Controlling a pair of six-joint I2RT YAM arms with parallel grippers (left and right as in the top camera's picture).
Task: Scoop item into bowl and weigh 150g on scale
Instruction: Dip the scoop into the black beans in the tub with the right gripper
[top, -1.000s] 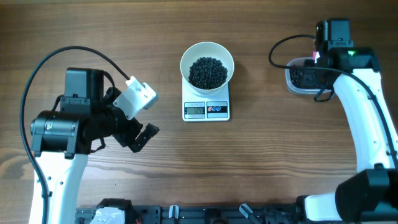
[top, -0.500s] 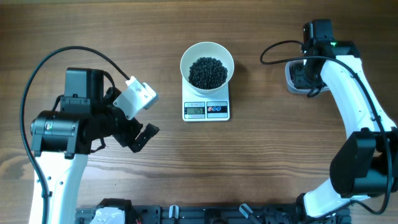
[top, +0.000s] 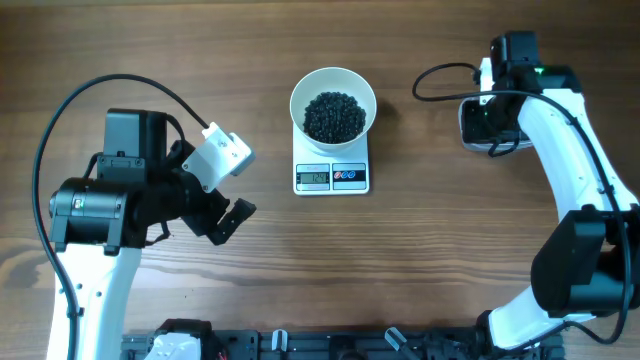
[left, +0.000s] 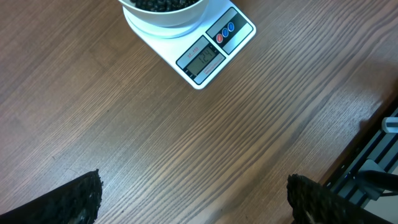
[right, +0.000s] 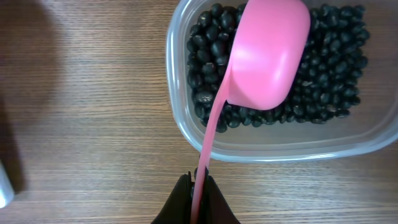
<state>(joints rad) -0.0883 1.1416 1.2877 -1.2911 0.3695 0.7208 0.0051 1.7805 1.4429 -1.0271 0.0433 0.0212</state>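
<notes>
Glossy black beans (top: 334, 115); plain white bowl (top: 300, 95); white scale (top: 332, 177), grey display (left: 201, 58), red and blue buttons (left: 229, 27); pink scoop (right: 268, 56); clear tub (right: 180, 118); brown wood-grain table (top: 400, 260).

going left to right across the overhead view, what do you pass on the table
left tool → white bowl of black beans, sitting on the scale → clear tub

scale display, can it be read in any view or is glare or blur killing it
Overhead: the scale display is free of glare but small, though still readable. Left wrist: it sits closer and evenly lit, with dark digits showing, though they are soft enough that the last digit stays uncertain. Right wrist: it is out of frame.
</notes>
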